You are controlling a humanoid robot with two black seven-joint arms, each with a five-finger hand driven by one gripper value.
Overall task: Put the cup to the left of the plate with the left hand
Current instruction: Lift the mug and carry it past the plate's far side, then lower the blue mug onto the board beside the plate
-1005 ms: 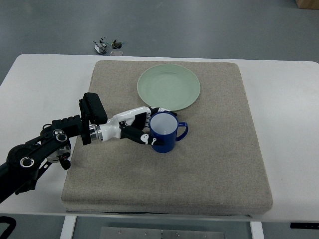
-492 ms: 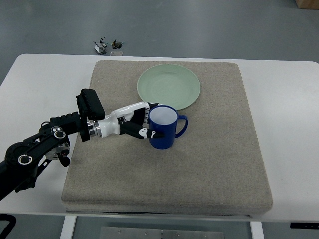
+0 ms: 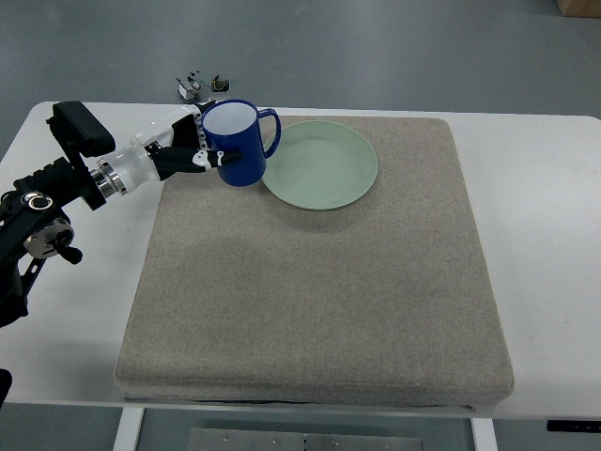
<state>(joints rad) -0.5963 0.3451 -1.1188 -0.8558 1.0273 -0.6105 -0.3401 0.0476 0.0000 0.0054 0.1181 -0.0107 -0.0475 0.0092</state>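
Currently the blue cup [image 3: 235,141] is gripped by the left hand [image 3: 178,150], fingers clamped on its side, at the green plate's [image 3: 324,167] nine o'clock

**Robot arm in black, silver and white**

One robot arm [image 3: 47,202] enters from the picture's left edge. Its upper links are matte black, built of blocky housings with rounded joints. Two round silver caps, ringed like bolts, sit on a joint near the left edge. A flat black rectangular block stands on the forearm. A ribbed silver metal collar forms the wrist. Beyond it, the left hand [image 3: 174,150] has a glossy white shell, with black fingers [image 3: 211,158] carrying small white marks.
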